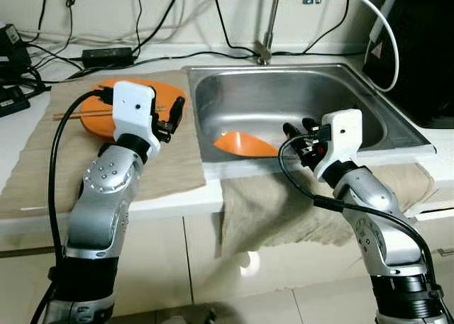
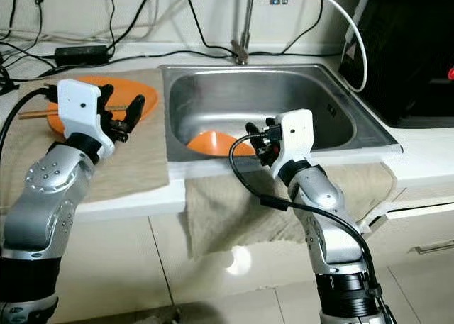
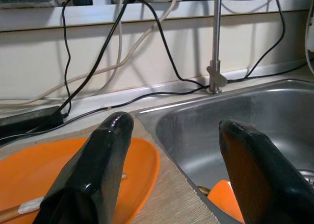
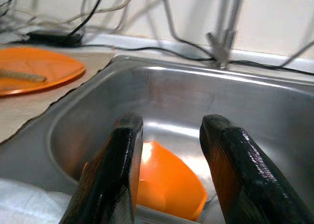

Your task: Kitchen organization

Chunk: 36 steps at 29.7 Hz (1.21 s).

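I see my right gripper (image 1: pixel 298 130) spread and empty above the near rim of the stainless steel sink (image 1: pixel 369 90), with the orange plastic bowl (image 1: pixel 245 144) just below and ahead of its fingertips, lying tilted on the basin floor. My left gripper (image 1: pixel 172 118) is also parted, holding nothing, over the right edge of the flat orange plate (image 1: pixel 159 89) that carries wooden chopsticks (image 2: pixel 32 114) on the beige cloth mat (image 1: pixel 177 164). I can read no writing. Open basin lies beyond the bowl.
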Motion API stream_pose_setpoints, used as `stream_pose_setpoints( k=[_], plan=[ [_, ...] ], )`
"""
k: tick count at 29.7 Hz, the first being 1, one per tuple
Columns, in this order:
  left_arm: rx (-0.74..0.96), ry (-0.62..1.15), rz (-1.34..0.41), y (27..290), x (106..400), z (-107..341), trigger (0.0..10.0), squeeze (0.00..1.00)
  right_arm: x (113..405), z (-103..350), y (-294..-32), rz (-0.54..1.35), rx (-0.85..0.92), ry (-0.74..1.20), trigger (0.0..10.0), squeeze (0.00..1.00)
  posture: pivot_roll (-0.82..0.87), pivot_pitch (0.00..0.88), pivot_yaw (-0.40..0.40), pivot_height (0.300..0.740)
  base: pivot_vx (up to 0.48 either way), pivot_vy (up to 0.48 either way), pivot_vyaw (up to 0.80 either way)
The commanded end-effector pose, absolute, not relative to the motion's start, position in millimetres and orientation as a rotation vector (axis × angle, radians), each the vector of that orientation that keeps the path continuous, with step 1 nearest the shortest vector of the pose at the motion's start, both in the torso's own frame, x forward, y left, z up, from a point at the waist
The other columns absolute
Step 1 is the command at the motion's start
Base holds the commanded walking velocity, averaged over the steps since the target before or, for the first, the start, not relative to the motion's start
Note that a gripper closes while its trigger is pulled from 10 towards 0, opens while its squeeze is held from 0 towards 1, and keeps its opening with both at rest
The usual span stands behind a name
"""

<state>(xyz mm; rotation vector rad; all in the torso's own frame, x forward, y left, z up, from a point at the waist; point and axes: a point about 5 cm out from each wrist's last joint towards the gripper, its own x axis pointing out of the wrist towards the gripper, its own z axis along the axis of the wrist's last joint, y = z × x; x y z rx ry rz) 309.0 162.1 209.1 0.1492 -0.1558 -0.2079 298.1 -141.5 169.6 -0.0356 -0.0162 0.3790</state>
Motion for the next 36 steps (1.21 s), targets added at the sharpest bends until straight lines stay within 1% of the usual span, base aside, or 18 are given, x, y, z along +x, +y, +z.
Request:
stream_pose_setpoints(
  k=[1,6,14,36],
  plan=[
    [0.155,-0.186,-0.196,164.7,310.9,217.8,10.0,0.00,297.1,171.9,-134.9,0.419,-0.070,-0.033,10.0,0.00,-0.03,0.000,-0.027,0.740,0.326,0.000,0.80],
    [0.163,-0.188,-0.191,164.1,312.6,219.4,10.0,0.00,296.8,170.1,-131.1,0.453,-0.062,-0.031,10.0,0.00,-0.03,0.000,-0.044,0.740,0.331,0.000,0.80],
    [0.168,-0.181,-0.169,167.5,309.6,218.2,10.0,0.00,295.5,171.0,-126.9,0.490,-0.035,-0.021,10.0,0.00,-0.04,0.000,-0.054,0.740,0.324,0.000,0.00],
    [0.169,-0.160,-0.194,163.3,311.1,217.0,10.0,0.00,296.5,171.5,-133.3,0.443,-0.035,-0.024,10.0,0.00,-0.04,0.000,-0.047,0.740,0.000,0.000,0.00]
  ],
)
